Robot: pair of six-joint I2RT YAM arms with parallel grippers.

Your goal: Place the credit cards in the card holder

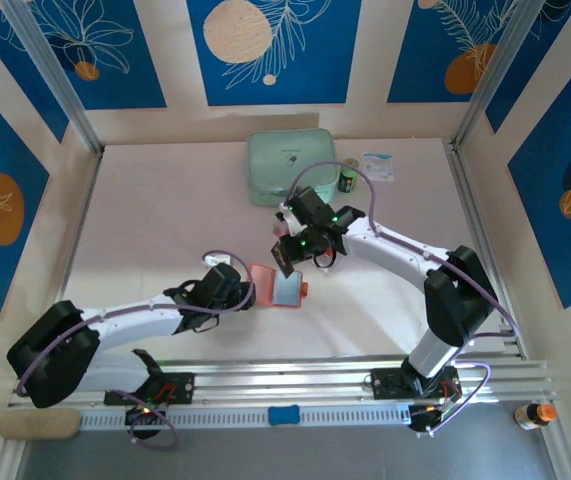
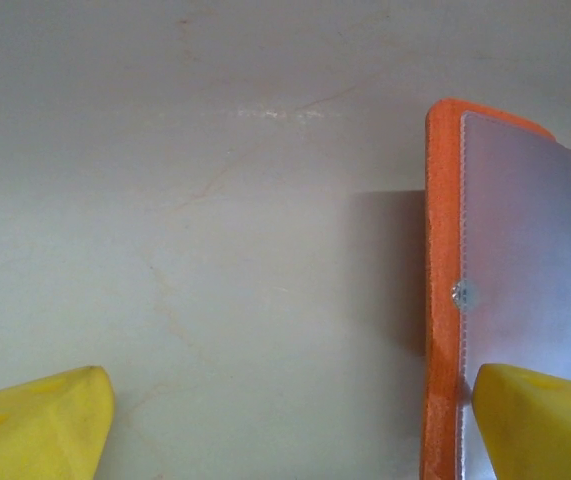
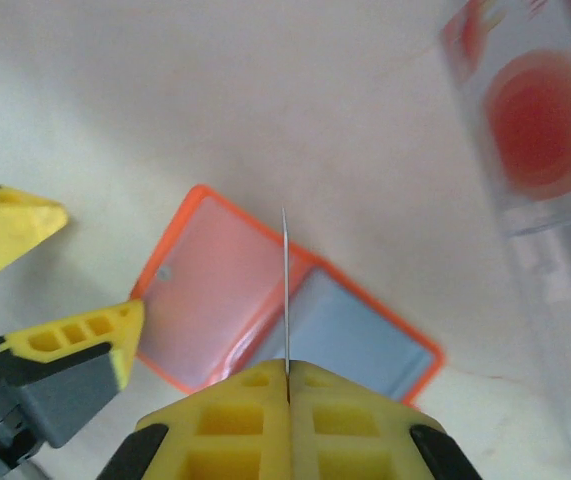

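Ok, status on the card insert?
Right gripper shut on credit card, edge-on above open card holder. Left gripper open, finger at its edge. Nothing between.

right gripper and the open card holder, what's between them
Right wrist view: a credit card, edge-on, pinched in the right gripper, reaches toward the card holder.

Bright, even light — a soft shadow beside the card holder [image 2: 442, 250], a clear object with a red circle blurred out of focus.

A mint-green case [image 1: 288, 167] sits beside a small dark bottle [image 1: 348, 178].
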